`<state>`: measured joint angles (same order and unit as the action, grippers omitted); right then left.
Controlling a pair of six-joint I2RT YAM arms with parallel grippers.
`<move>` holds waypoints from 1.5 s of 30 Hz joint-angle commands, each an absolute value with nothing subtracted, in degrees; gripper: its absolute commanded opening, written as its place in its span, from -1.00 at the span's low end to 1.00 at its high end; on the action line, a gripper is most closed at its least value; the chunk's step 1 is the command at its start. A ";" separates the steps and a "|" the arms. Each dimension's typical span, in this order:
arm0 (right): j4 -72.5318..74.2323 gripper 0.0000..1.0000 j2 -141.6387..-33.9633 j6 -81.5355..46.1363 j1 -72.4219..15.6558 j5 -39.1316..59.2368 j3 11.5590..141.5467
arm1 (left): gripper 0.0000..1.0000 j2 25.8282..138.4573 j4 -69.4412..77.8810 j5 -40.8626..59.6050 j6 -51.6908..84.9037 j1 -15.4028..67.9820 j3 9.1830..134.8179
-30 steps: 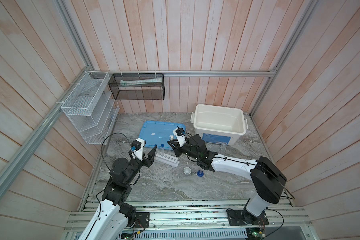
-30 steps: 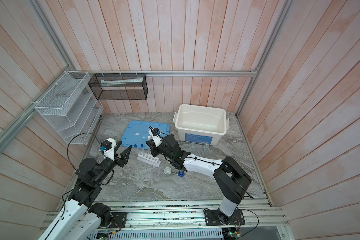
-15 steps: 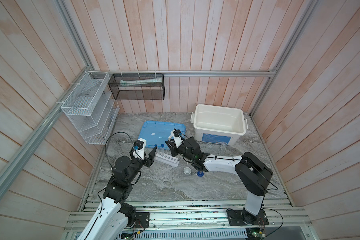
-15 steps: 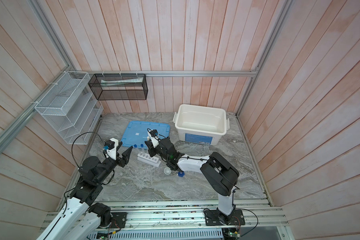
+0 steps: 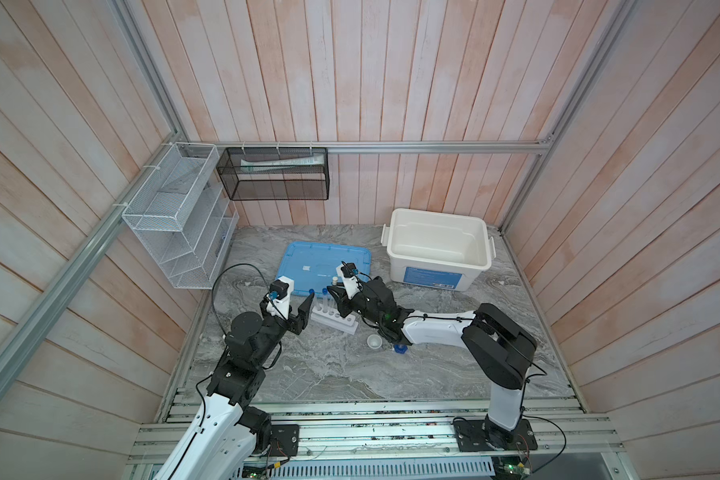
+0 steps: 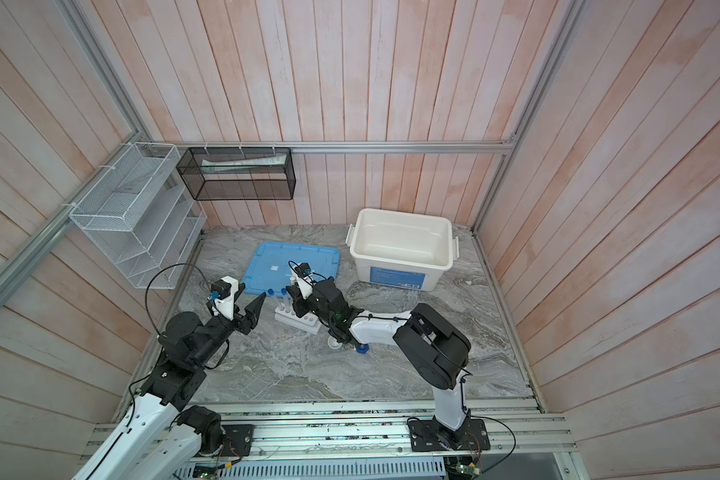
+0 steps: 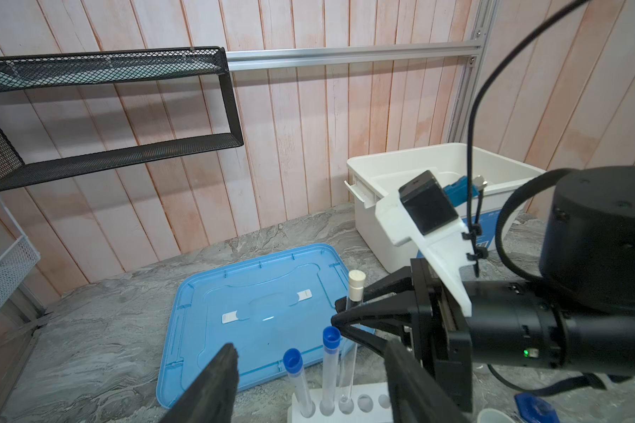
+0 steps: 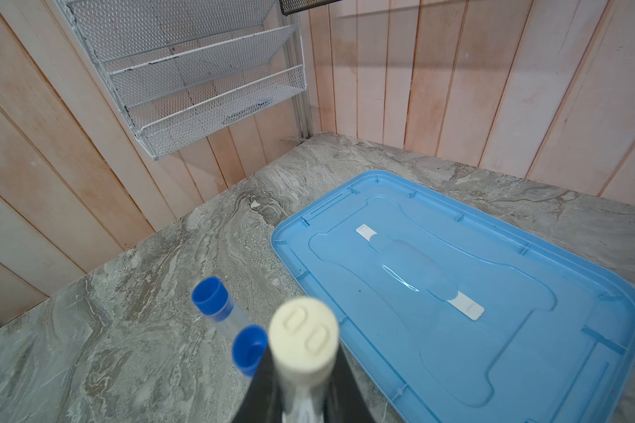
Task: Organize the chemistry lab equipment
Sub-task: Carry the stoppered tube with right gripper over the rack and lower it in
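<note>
The right hand (image 7: 345,322) is pinching the white-capped tube (image 7: 347,366) just under its cap, the black fingers (image 7: 378,311) pressed against the clear glass from both sides. The tube stands nearly upright, and its lower end reaches into the third hole of the white rack (image 7: 367,403). Two blue-capped tubes (image 7: 330,370) stand in the two holes beside it, toward the left of the frame in the left wrist view. In the right wrist view the white cap (image 8: 303,342) fills the lower middle of the frame, with the two blue caps (image 8: 209,295) just left of it.

The left hand (image 5: 294,309) is spread wide and holds nothing. In both top views it hangs just left of the rack (image 5: 334,321), apart from it.

The rack sits on the counter (image 5: 329,374) near the centre of the frame, just below the blue lid (image 5: 321,266), which lies flat. A small white dish (image 5: 374,341) and a blue hexagonal piece (image 5: 400,349) rest on the counter just below and right of the rack, close together and partly under the right arm. The open white bin (image 5: 433,276) stands to the upper right, well apart from the rack.
</note>
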<state>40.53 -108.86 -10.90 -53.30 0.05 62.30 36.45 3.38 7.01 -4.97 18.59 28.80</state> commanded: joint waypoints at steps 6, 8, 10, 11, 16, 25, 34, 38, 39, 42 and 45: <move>41.28 -0.88 -110.13 -10.31 -54.14 -1.49 63.46 | 0.30 36.29 3.69 7.24 -5.98 18.37 27.90; 41.30 -0.88 -110.29 -9.99 -54.38 -1.76 63.50 | 0.31 36.13 3.69 7.23 -6.06 18.37 27.87; 41.08 -0.88 -110.39 -9.52 -54.64 -2.15 63.56 | 0.31 36.19 3.73 7.29 -6.01 18.37 27.81; 41.12 -0.88 -110.48 -9.28 -54.82 -2.47 63.55 | 0.31 36.09 3.78 7.26 -6.01 18.37 27.78; 41.04 -0.88 -110.90 -8.57 -55.24 -3.36 63.46 | 0.31 35.99 3.73 7.25 -6.06 18.32 27.69; 41.23 -0.88 -111.36 -7.34 -56.07 -5.29 62.93 | 0.31 35.90 3.69 7.29 -6.06 18.37 27.62; 41.83 -0.88 -112.22 -5.90 -56.84 -7.25 62.59 | 0.31 35.52 3.63 7.38 -6.06 18.33 27.51; 42.43 -0.88 -112.98 -5.53 -57.20 -7.96 62.66 | 0.31 35.38 3.60 7.51 -6.06 18.29 27.52; 42.60 -0.88 -113.15 -5.54 -57.22 -8.03 62.61 | 0.31 35.29 3.60 7.51 -6.02 18.34 27.42; 43.00 -0.88 -113.68 -5.54 -57.39 -8.25 62.68 | 0.31 35.19 3.60 7.59 -6.06 18.31 27.47; 43.21 -0.88 -114.07 -5.46 -57.56 -8.48 62.76 | 0.31 35.18 3.60 7.73 -6.06 18.28 27.41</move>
